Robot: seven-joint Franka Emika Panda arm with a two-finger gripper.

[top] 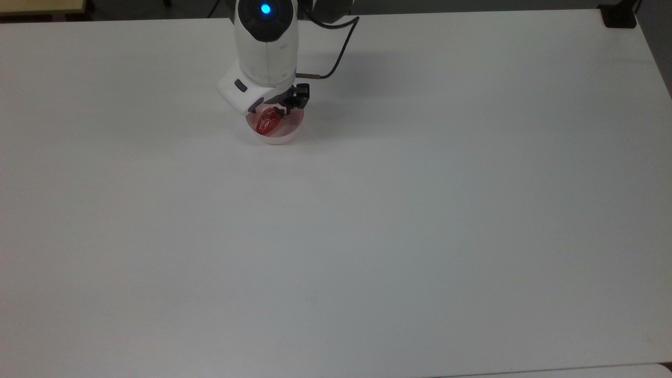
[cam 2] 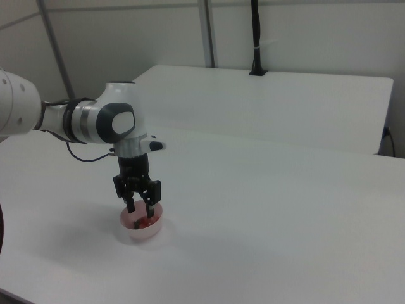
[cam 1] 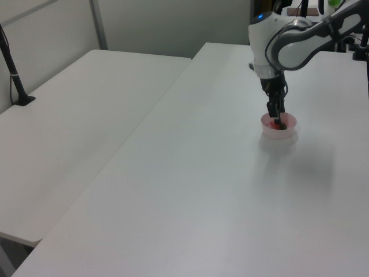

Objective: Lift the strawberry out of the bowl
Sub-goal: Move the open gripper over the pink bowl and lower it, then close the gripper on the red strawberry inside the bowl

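White table (top: 420,236) bears pink bowl (top: 278,137); spread pincer (cam 2: 141,215) straddles its strawberry (top: 268,122).

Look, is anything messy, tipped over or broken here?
No, nothing stands out. The bowl sits upright on the table, the strawberry lies inside it, and the open gripper reaches down into the bowl around the strawberry. Nothing is spilled or cracked.

A glossy, translucent red shine is seen on the strawberry (top: 267,121), cupped in the smooth pale pink plastic of the bowl (top: 283,135). The table (top: 367,210) is shown matt white, the arm's shell (top: 265,47) smooth and glossy.
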